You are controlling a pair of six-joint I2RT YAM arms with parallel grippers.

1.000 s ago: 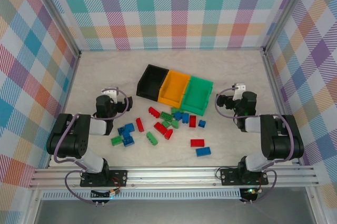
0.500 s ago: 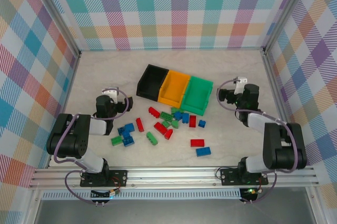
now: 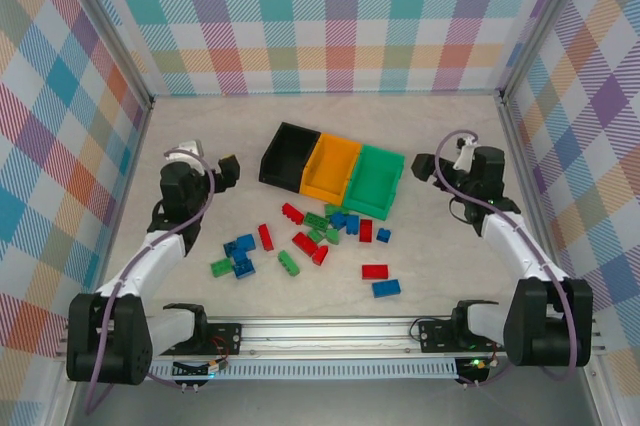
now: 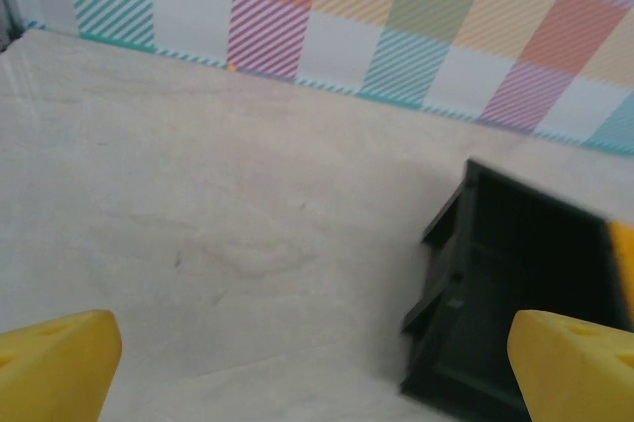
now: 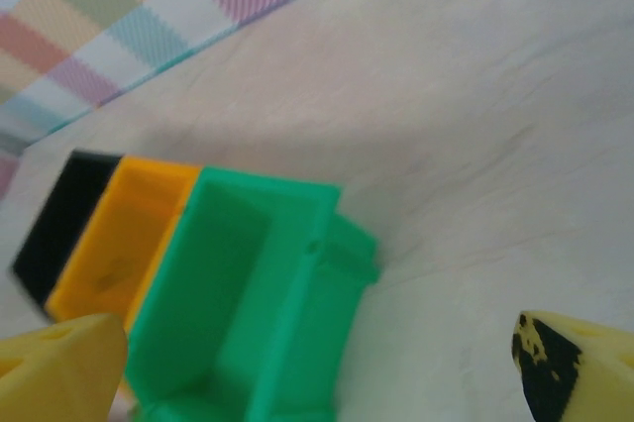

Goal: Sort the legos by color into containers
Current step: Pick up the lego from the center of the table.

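Within the last second both arms unfolded from rest. The left jaws now hang near the black bin (image 3: pixel 290 156) and the right jaws just beside the green bin (image 3: pixel 374 181), both wide and empty. The legos (image 3: pixel 310 238) lie scattered on the counter (image 3: pixel 200 126) in front of the bins. The orange bin (image 3: pixel 330 166) looks empty, though the wrist view is blurred. We judge sorting unstarted.

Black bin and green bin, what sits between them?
The orange bin, side by side with the black bin and green bin, in the top external view.
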